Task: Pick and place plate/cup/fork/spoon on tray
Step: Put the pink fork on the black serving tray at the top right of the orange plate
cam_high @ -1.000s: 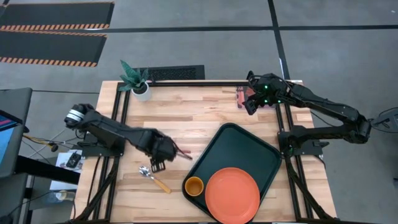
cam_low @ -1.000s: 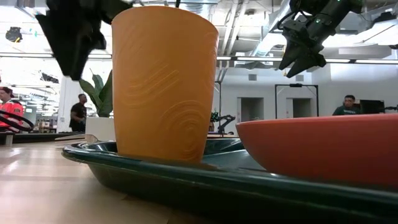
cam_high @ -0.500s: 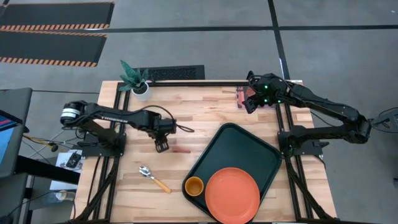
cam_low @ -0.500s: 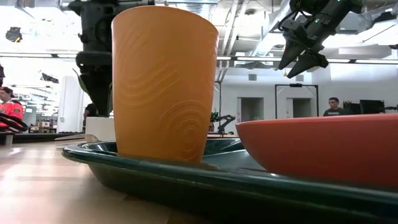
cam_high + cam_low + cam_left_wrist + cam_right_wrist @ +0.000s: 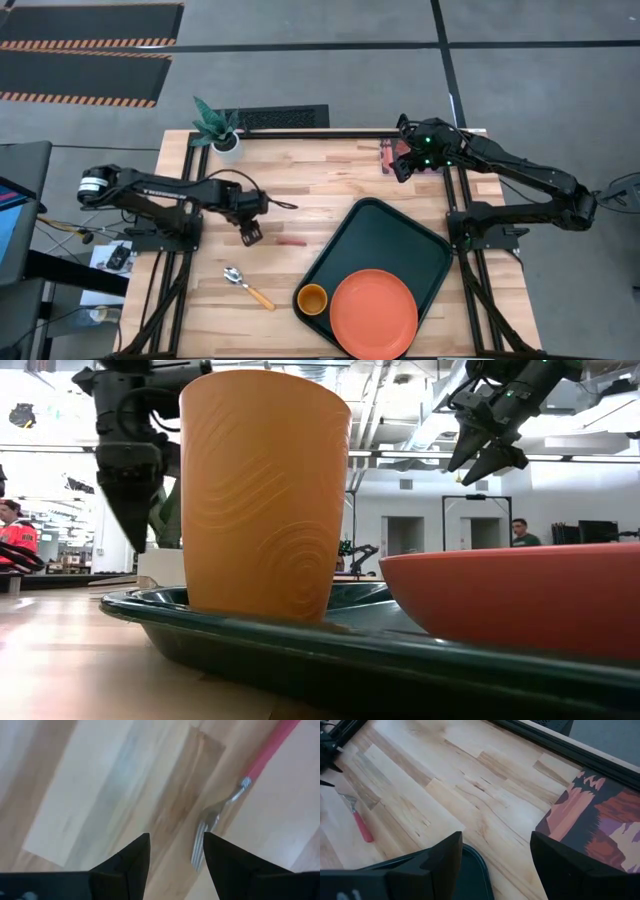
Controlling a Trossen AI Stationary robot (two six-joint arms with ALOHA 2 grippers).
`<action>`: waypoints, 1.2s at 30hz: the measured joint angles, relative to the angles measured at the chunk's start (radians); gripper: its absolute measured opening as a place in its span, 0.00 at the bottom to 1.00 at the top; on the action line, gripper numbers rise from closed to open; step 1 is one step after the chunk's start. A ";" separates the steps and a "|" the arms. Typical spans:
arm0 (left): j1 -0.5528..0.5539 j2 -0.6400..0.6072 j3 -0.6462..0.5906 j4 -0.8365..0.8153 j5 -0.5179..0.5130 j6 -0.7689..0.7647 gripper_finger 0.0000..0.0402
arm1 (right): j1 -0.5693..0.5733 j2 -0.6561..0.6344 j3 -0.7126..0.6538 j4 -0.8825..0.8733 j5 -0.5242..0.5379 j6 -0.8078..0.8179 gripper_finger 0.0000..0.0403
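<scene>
The pink-handled fork (image 5: 289, 240) lies flat on the wooden table, left of the dark green tray (image 5: 385, 235). Its tines (image 5: 202, 846) lie just past the tips of my left gripper (image 5: 175, 857), which is open above the table and touches nothing; the gripper also shows in the high view (image 5: 250, 234). The yellow-handled spoon (image 5: 250, 286) lies nearer the table's near edge. The orange cup (image 5: 312, 298) and the orange plate (image 5: 373, 312) stand on the tray's near part. My right gripper (image 5: 403, 168) is open and empty, raised at the table's far right.
A reddish picture card (image 5: 600, 817) lies at the far right corner under my right gripper. A white pot with a green plant (image 5: 226, 140) stands at the far left corner. The tray's far part (image 5: 375, 225) is bare. People stand in the room behind the table.
My left gripper has drawn back from beside the fork and spoon toward the table's far edge and then its left edge, turning as it went. The fork lies on the table to its right.
</scene>
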 joint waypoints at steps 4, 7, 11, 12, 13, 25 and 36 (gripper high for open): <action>-0.043 0.000 -0.019 0.000 -0.001 -0.034 0.42 | 0.000 0.000 0.000 0.000 0.000 0.000 0.65; -0.076 0.001 -0.021 0.000 -0.032 -0.053 0.42 | 0.000 0.000 0.000 0.000 0.000 -0.001 0.65; -0.095 0.001 -0.021 0.000 -0.062 -0.058 0.42 | 0.000 0.000 0.000 0.000 0.000 -0.002 0.65; -0.096 0.001 -0.021 0.000 -0.060 -0.057 0.42 | 0.000 0.000 0.000 0.000 0.000 -0.002 0.65; -0.099 0.001 -0.022 0.001 -0.061 -0.057 0.42 | 0.000 0.000 0.000 0.000 0.000 -0.002 0.65; -0.111 0.002 -0.134 0.062 -0.019 -0.147 0.42 | 0.000 0.000 0.000 0.000 0.000 -0.002 0.65; -0.153 0.000 -0.135 0.056 -0.027 -0.169 0.42 | 0.000 0.000 0.000 0.000 0.000 -0.001 0.65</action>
